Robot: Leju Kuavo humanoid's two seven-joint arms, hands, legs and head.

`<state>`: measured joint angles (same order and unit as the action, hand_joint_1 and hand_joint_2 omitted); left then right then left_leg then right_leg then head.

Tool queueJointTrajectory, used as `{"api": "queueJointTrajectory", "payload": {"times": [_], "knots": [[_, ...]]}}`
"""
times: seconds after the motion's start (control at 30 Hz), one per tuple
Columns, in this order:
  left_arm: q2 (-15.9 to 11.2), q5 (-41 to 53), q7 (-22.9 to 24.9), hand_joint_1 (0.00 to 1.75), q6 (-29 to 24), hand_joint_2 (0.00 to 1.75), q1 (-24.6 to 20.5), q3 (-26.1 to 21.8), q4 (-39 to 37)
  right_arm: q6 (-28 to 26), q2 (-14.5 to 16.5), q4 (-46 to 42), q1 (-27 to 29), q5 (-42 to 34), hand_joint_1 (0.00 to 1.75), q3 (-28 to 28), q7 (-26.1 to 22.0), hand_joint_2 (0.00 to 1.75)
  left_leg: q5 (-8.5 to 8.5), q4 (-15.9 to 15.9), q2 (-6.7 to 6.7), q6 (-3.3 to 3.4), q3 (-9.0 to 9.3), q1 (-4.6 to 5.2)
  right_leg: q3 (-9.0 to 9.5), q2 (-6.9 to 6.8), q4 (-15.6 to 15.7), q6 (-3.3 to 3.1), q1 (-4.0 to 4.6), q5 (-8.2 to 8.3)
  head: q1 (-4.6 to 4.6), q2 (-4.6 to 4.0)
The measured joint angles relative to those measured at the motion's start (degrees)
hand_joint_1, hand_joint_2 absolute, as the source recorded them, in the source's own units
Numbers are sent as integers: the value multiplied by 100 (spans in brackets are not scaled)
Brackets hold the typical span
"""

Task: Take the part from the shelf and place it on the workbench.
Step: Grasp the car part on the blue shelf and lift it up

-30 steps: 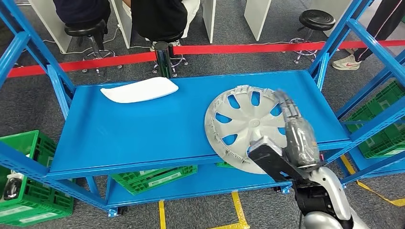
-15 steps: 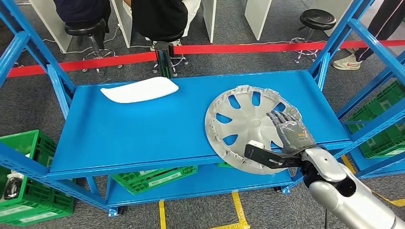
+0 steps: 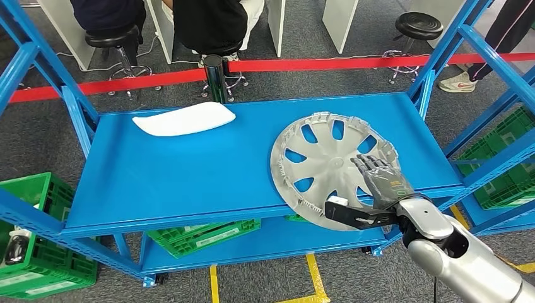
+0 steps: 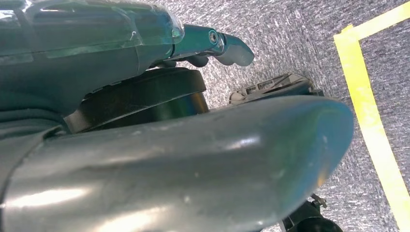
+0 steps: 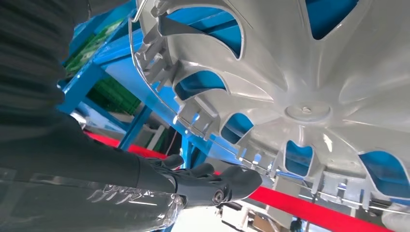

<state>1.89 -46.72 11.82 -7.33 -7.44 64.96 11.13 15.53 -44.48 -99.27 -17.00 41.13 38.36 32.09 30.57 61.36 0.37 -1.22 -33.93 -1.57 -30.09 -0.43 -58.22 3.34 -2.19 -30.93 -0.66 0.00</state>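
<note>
Fingers (image 3: 373,165) spread above hubcap (image 3: 322,161), no grip yet

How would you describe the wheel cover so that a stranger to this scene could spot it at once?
Find the blue shelf in the middle of the head view and look at its right front corner. There lies the wheel cover, its edge hanging over the front lip, with the right hand above it. It is round, silver and spoked, whereas its neighbour, the white part, is flat and elongated.
</note>
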Motion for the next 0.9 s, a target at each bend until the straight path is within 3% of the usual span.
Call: {"api": "queueJointTrajectory", "payload": {"times": [0.5, 0.77, 0.9], "knots": [[54, -133, -1, 0, 64, 0, -8, 11, -15, -5, 98, 248, -166, 142, 0, 379, -225, 175, 0, -1, 2, 0, 2, 1, 6, -1, 1, 0, 0, 0, -1, 0], [72, -165, 167, 0, 63, 0, -21, 11, -15, -1221, 258, 482, -234, 1354, 0, 596, -145, 175, 1, -2, 26, 1, 2, 2, 5, 2, 1, 0, -1, 0, -1, 0], [86, -155, 216, 0, 68, 0, -29, 11, -17, -1465, 336, 543, -251, 1640, 0, 588, -77, 175, 1, -2, 34, 1, 4, 3, 4, 4, 2, 0, -2, 0, -2, 0]]}}
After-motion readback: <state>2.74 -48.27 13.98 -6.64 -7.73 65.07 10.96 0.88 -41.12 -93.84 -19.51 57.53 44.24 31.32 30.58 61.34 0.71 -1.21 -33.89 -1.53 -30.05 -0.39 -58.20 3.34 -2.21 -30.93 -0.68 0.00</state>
